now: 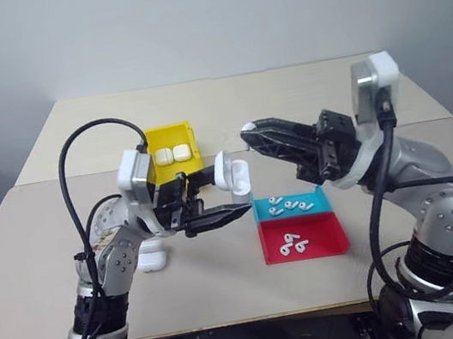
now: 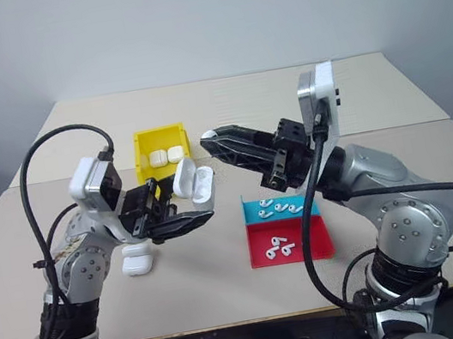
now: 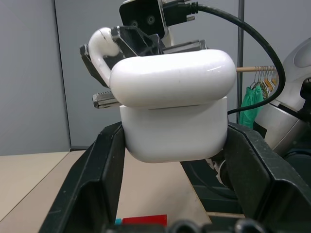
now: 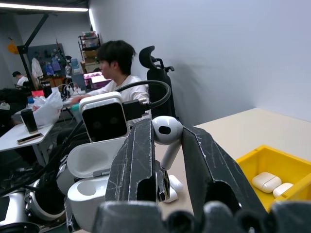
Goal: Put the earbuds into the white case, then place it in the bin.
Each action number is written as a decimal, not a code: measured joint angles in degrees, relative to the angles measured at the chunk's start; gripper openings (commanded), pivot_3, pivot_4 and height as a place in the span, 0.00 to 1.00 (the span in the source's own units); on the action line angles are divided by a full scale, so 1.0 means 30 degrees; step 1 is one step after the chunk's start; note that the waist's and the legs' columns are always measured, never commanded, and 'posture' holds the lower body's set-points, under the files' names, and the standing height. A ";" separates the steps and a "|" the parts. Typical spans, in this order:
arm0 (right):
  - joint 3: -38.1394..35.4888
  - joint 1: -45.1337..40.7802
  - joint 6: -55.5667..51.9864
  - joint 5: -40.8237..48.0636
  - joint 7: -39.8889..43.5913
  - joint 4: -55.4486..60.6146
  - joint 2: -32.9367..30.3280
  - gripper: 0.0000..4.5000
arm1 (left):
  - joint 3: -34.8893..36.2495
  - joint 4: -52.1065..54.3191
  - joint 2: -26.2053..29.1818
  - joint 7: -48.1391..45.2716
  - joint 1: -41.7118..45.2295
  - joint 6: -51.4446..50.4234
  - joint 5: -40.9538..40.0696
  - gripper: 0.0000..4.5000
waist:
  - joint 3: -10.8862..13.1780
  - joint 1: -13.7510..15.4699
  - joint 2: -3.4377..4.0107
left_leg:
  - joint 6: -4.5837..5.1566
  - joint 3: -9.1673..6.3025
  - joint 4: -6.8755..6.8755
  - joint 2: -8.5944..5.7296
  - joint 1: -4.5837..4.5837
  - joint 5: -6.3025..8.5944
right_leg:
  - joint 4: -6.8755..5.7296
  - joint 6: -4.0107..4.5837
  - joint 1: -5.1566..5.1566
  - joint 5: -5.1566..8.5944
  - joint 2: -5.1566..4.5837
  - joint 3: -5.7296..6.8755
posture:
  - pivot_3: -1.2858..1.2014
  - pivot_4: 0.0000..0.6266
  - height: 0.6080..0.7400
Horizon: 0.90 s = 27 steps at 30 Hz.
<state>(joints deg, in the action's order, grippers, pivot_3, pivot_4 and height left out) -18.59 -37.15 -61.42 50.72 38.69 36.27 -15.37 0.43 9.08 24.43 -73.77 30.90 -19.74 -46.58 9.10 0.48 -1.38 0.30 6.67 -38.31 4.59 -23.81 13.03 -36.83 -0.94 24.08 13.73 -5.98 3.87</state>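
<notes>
My left gripper [image 1: 227, 192] is shut on the white case [image 1: 237, 178] and holds it in the air above the table, lid flipped open. In the left wrist view the case [image 3: 175, 131] sits between both fingers. My right gripper [image 1: 249, 135] is shut on one earbud [image 4: 166, 131], its head pinched between the fingers. It hovers just above and to the right of the open case [image 4: 92, 179], apart from it. The yellow bin [image 1: 170, 135] stands behind the case with two shut cases [image 1: 172, 154] inside.
A teal tray [image 1: 323, 199] and a red tray [image 1: 310, 251], both holding loose earbuds, lie right of centre under the right arm. Another white case [image 1: 150, 259] lies on the table below the left arm. A person [image 4: 116, 63] sits at a desk far behind.
</notes>
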 measured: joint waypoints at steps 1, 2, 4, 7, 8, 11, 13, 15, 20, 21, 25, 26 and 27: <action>0.0125 0.0065 0.0233 0.0269 0.0014 0.0006 -0.0247 0.14 | 0.0000 -0.0007 -0.0014 -0.0018 0.0000 0.0008 0.0025 0.61 | 0.0000 0.0000 0.0000 | 0.0000 -0.0003 0.0000 0.0001 0.0001 0.0000 | -0.0002 0.0000 0.0000 0.0000 0.0001 0.0001 | 0.52 0.24 1.00; 0.0201 0.0091 0.0402 0.0496 0.0024 0.0009 -0.0476 0.14 | 0.0005 -0.0009 -0.0016 -0.0032 -0.0002 0.0018 0.0043 0.61 | 0.0000 -0.0001 0.0000 | 0.0001 -0.0004 0.0000 0.0001 0.0001 0.0000 | -0.0002 0.0000 0.0000 0.0000 0.0001 0.0000 | 0.52 0.24 1.00; 0.0694 0.0204 0.0677 0.0826 0.0020 0.0011 -0.1157 0.14 | 0.0023 -0.0008 -0.0024 -0.0033 -0.0003 0.0023 0.0077 0.61 | 0.0000 -0.0027 0.0000 | 0.0001 -0.0005 0.0002 0.0002 0.0002 0.0001 | 0.0000 0.0000 0.0000 0.0000 0.0001 0.0000 | 0.52 0.24 1.00; 0.1278 0.0583 0.1016 0.1031 -0.0086 -0.0039 -0.1725 0.14 | 0.0033 -0.0015 -0.0033 -0.0036 -0.0053 0.0032 0.0204 0.61 | 0.0000 -0.0034 0.0000 | 0.0004 -0.0004 0.0002 0.0001 0.0000 0.0002 | 0.0002 0.0000 0.0003 0.0000 0.0000 -0.0001 | 0.52 0.24 1.00; 0.1446 0.0588 0.1177 0.1176 -0.0138 -0.0071 -0.1861 0.14 | 0.0034 -0.0015 -0.0038 -0.0033 -0.0062 0.0032 0.0225 0.61 | 0.0000 -0.0038 -0.0001 | 0.0004 -0.0005 0.0002 0.0002 0.0001 0.0003 | 0.0003 0.0000 0.0001 0.0000 0.0001 0.0000 | 0.52 0.24 1.00; 0.1981 0.0623 0.1558 0.1298 -0.0253 -0.0154 -0.2163 0.14 | 0.0044 -0.0014 -0.0064 -0.0023 -0.0062 0.0032 0.0228 0.61 | 0.0000 -0.0032 0.0000 | 0.0005 -0.0007 0.0002 0.0003 0.0001 0.0003 | 0.0004 -0.0001 0.0000 0.0001 0.0001 0.0001 | 0.52 0.24 1.00; 0.2349 0.0667 0.1883 0.1298 -0.0477 -0.0227 -0.2285 0.14 | 0.0046 -0.0013 -0.0070 -0.0022 -0.0062 0.0032 0.0238 0.61 | 0.0000 -0.0031 0.0000 | 0.0005 -0.0006 0.0002 0.0002 0.0001 0.0003 | 0.0005 -0.0001 0.0001 0.0001 0.0001 0.0001 | 0.52 0.24 1.00; 0.2507 0.0692 0.2182 0.1309 -0.0634 -0.0278 -0.2433 0.14 | 0.0048 -0.0014 -0.0069 -0.0024 -0.0064 0.0032 0.0244 0.61 | 0.0000 -0.0021 -0.0001 | 0.0005 -0.0007 0.0002 0.0002 0.0000 0.0003 | 0.0008 -0.0001 0.0000 0.0001 0.0001 0.0000 | 0.52 0.24 1.00; 0.3142 0.0814 0.2908 0.1195 -0.0939 -0.0281 -0.2792 0.14 | 0.0081 -0.0013 -0.0072 -0.0032 -0.0065 0.0032 0.0243 0.61 | 0.0000 -0.0012 -0.0001 | 0.0006 -0.0006 0.0002 0.0002 0.0000 0.0003 | 0.0010 -0.0001 0.0001 0.0001 0.0001 0.0001 | 0.52 0.24 1.00; 0.3259 0.0832 0.3071 0.1103 -0.0946 -0.0280 -0.2876 0.14 | 0.0080 -0.0013 -0.0079 -0.0034 -0.0064 0.0032 0.0246 0.61 | 0.0000 -0.0011 -0.0001 | 0.0005 -0.0006 0.0002 0.0002 0.0000 0.0003 | 0.0011 -0.0001 0.0000 0.0001 0.0000 0.0001 | 0.52 0.24 1.00; 0.3850 0.0965 0.3990 0.0596 -0.0808 -0.0272 -0.3383 0.30 | 0.0088 -0.0016 -0.0126 0.0005 -0.0064 0.0030 0.0262 0.61 | 0.0000 -0.0008 -0.0001 | 0.0006 -0.0006 0.0002 0.0002 0.0000 0.0004 | 0.0012 -0.0002 0.0002 0.0001 0.0000 0.0001 | 0.52 0.24 1.00; 0.3899 0.1007 0.4164 0.0554 -0.0702 -0.0255 -0.3577 0.36 | 0.0105 -0.0016 -0.0163 0.0012 -0.0063 0.0030 0.0258 0.61 | 0.0000 -0.0002 -0.0001 | 0.0006 -0.0005 0.0002 0.0002 0.0000 0.0004 | 0.0016 -0.0001 -0.0001 0.0001 0.0001 0.0002 | 0.52 0.24 1.00; 0.3951 0.1128 0.4329 0.0507 -0.0538 -0.0252 -0.3826 0.43 | 0.0126 -0.0018 -0.0194 0.0015 -0.0064 0.0030 0.0261 0.61 | 0.0001 0.0004 -0.0001 | 0.0007 -0.0005 0.0002 0.0002 0.0000 0.0004 | 0.0018 -0.0002 -0.0004 0.0001 0.0001 0.0002 | 0.52 0.24 1.00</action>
<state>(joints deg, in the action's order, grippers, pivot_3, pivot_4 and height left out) -6.73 -33.76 -48.44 52.24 37.07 35.51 -26.85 0.81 9.03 23.85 -73.73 30.71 -19.65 -45.79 9.10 0.49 -1.38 0.32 6.66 -38.30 4.60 -23.81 13.05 -36.78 -0.94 24.07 13.74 -5.98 3.87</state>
